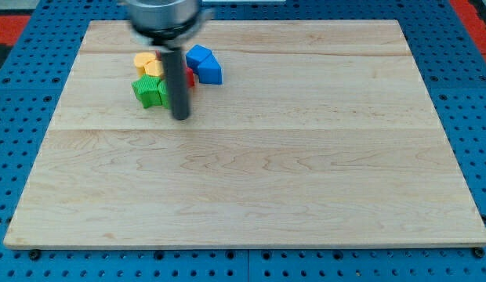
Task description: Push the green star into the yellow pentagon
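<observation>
Green star (148, 91) sits in the upper left part of the wooden board (251, 180), at the lower left of a tight cluster of blocks. Just above it, touching, lies the yellow pentagon (146, 63). A red block (189, 77) shows partly behind the rod, and two blue blocks (204, 64) lie together at the cluster's right. My tip (181, 117) rests on the board just right of the green star, slightly lower in the view. The rod (177, 78) hides another green block there. It has no jaws.

My tip (181, 117) — beside green star (148, 91)
</observation>
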